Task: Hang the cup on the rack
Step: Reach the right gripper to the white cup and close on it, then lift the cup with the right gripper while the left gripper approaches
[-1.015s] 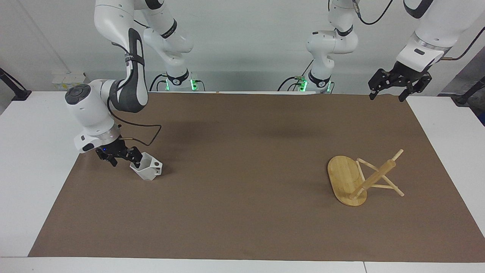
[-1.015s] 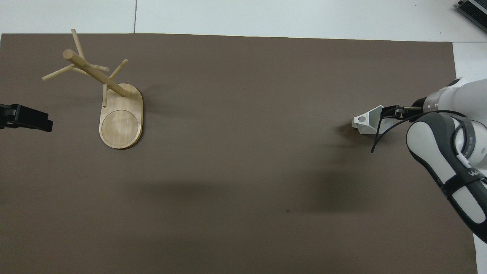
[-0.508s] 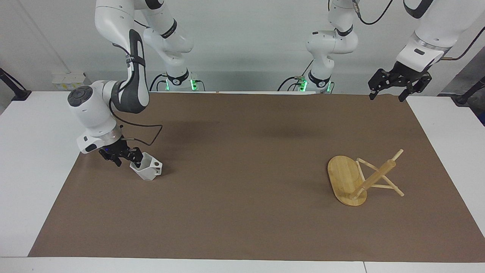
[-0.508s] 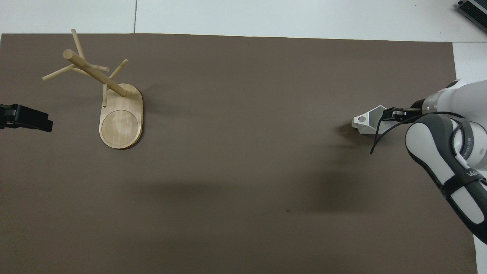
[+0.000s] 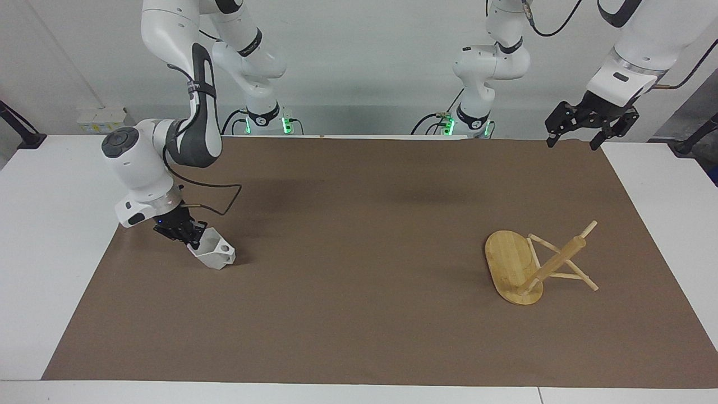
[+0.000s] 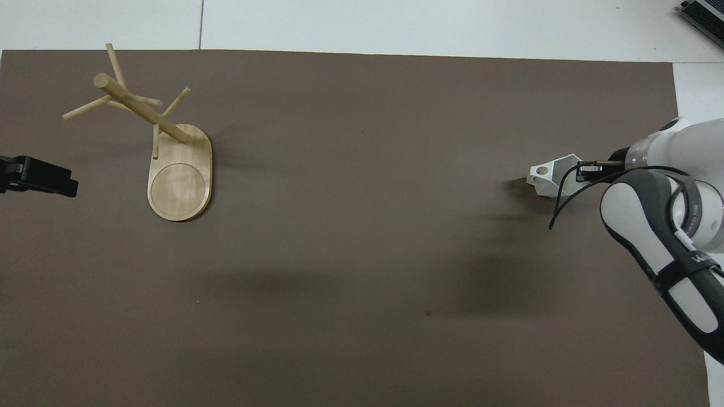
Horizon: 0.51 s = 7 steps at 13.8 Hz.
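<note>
gripping the cup [image 5: 213, 251] by its rim, the right gripper [image 5: 188, 235] has its jaws clenched on it at the right arm's end of the bench; the left gripper [image 5: 578, 133] hangs released, well apart from the rack [image 5: 533, 264].

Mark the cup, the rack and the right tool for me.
cup [image 5: 216, 251], facing view, on its white faceted side wall.
rack [image 5: 507, 259], facing view, on the bare oval base.
right tool [image 5: 189, 235], facing view, at the fingertips shut on the cup's rim.
</note>
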Available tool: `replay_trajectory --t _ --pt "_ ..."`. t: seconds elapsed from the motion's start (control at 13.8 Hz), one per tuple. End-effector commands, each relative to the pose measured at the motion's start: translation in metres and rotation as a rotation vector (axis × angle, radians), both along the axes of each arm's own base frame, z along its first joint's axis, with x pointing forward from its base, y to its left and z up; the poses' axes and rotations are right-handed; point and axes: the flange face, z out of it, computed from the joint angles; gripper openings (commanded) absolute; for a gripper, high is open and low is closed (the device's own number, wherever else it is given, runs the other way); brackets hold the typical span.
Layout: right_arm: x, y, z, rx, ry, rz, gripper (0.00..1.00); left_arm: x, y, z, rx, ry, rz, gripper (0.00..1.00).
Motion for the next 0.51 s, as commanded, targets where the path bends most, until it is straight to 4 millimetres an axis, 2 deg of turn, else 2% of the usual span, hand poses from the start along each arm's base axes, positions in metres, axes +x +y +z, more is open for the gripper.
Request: replay_trajectory --t 0.0,0.15,0.44 --pt "-0.006 0.004 0.004 0.002 0.016 0.021 0.0 -0.007 0.005 0.002 0.003 -0.001 0.018 1.0" --pt "-0.003 0.004 0.02 0.016 0.048 0.025 0.0 -0.007 0.013 0.001 0.003 0.003 0.033 1.0" --pt "0.01 0.03 0.11 0.107 0.052 0.047 0.0 -0.007 0.013 -0.002 0.004 0.009 0.071 1.0"
